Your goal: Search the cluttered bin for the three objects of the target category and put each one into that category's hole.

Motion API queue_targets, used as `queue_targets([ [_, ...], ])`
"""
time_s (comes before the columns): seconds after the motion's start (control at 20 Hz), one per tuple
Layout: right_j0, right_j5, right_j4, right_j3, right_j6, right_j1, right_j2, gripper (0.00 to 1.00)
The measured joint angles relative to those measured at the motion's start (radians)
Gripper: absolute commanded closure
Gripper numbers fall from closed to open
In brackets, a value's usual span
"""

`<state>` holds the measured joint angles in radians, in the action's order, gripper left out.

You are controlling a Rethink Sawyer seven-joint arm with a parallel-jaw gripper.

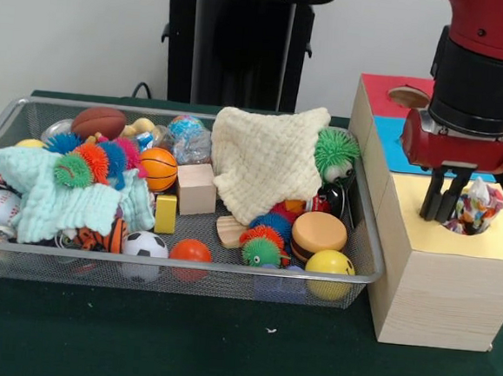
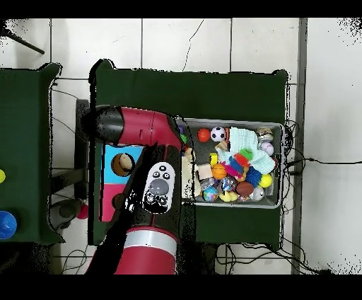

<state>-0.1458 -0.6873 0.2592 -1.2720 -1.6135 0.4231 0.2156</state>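
Note:
The bin (image 1: 184,264) is a silver wire-mesh basket full of toys on the green table; it also shows in the overhead view (image 2: 277,127). To its right stands a wooden box (image 1: 439,290) with red, blue and yellow top sections. My gripper (image 1: 446,210) hangs over the yellow section, its tip down at the hole (image 1: 468,226). A crinkly multicoloured ball (image 1: 479,208) sits in that hole, right beside the gripper. In the overhead view the arm (image 2: 158,187) covers the gripper and most of the box.
In the bin lie a cream cloth (image 1: 267,159), a mint cloth (image 1: 54,199), spiky balls (image 1: 335,151), a basketball (image 1: 158,168), a soccer ball (image 1: 146,245), a wooden cube (image 1: 196,188) and a burger toy (image 1: 318,233). The red section has a hole (image 1: 408,97).

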Motion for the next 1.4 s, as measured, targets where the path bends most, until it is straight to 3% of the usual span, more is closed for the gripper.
queue_targets([
  [0.6,-0.008,-0.123,0.000,0.071,-0.001,0.006,0.022,1.00],
  [1.4,-0.018,-0.124,0.000,0.081,-0.001,0.019,0.023,1.00],
])
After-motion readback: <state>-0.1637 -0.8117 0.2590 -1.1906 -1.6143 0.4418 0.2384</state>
